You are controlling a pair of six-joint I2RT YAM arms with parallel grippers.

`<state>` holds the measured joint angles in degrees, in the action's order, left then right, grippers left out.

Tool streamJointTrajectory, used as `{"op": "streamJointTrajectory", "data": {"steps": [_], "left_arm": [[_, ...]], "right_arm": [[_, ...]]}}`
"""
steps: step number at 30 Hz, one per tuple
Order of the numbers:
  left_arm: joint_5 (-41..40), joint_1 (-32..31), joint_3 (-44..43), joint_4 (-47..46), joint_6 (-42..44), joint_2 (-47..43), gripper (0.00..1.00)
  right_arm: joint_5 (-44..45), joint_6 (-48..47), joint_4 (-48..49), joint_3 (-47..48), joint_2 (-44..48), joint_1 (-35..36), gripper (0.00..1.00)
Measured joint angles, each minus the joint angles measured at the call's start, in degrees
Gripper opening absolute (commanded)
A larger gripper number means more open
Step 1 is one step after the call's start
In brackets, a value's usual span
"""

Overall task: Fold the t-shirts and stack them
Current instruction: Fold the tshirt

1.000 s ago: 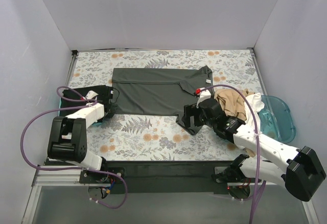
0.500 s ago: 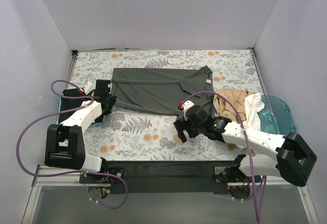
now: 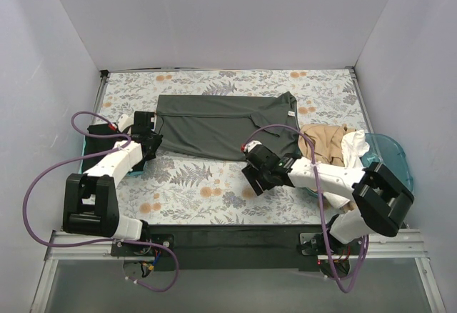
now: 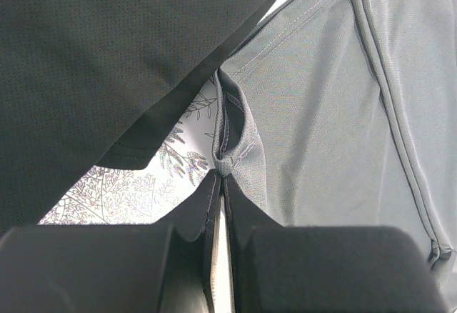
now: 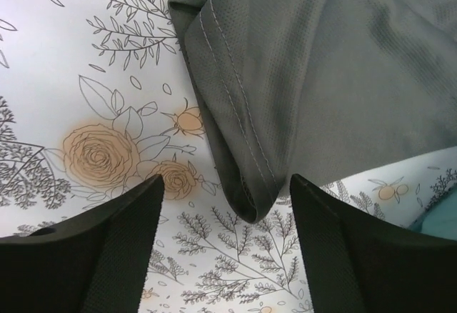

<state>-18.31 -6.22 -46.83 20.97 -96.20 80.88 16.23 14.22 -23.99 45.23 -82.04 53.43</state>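
Note:
The dark grey t-shirt (image 3: 214,127) lies spread flat across the middle of the table. My left gripper (image 3: 152,141) is shut on its near left hem corner (image 4: 227,161), with the fabric pinched between the tips. The black t-shirt (image 3: 107,138) lies folded at the left under my left arm and fills the upper left of the left wrist view (image 4: 93,56). My right gripper (image 3: 253,177) is open, its fingers (image 5: 121,241) on either side of the grey shirt's near sleeve tip (image 5: 250,199). The tan t-shirt (image 3: 325,145) and the white t-shirt (image 3: 355,145) lie bunched at the right.
A translucent teal tub (image 3: 389,159) sits at the right edge under the tan and white shirts. The floral table covering (image 3: 193,184) is bare between the arms. White walls close in the left, back and right sides.
My left gripper rose a little, still shut on the grey shirt's near left corner. My right gripper moved down to the near sleeve tip; the sleeve now lies shorter.

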Motion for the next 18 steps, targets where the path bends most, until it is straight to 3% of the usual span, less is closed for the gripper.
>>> {"op": "streamJointTrajectory", "data": {"steps": [10, 11, 12, 18], "left_arm": [[0.0, 0.0, 0.0, 0.0, 0.2, -0.2, 0.0], [0.0, 0.0, 0.0, 0.0, 0.2, -0.3, 0.0], [-0.1, 0.0, 0.0, 0.0, 0.2, -0.3, 0.0], [-0.3, 0.0, 0.6, 0.0, 0.2, -1.4, 0.0]], "right_arm": [[-0.2, -0.9, 0.0, 3.2, -6.4, -1.2, 0.52], [-0.6, -0.9, 0.1, 3.3, -6.6, -1.4, 0.43], [-0.8, -1.0, 0.1, 3.3, -6.6, -1.5, 0.41], [-2.6, -0.2, 0.6, 3.0, -6.7, -2.8, 0.36]]}}
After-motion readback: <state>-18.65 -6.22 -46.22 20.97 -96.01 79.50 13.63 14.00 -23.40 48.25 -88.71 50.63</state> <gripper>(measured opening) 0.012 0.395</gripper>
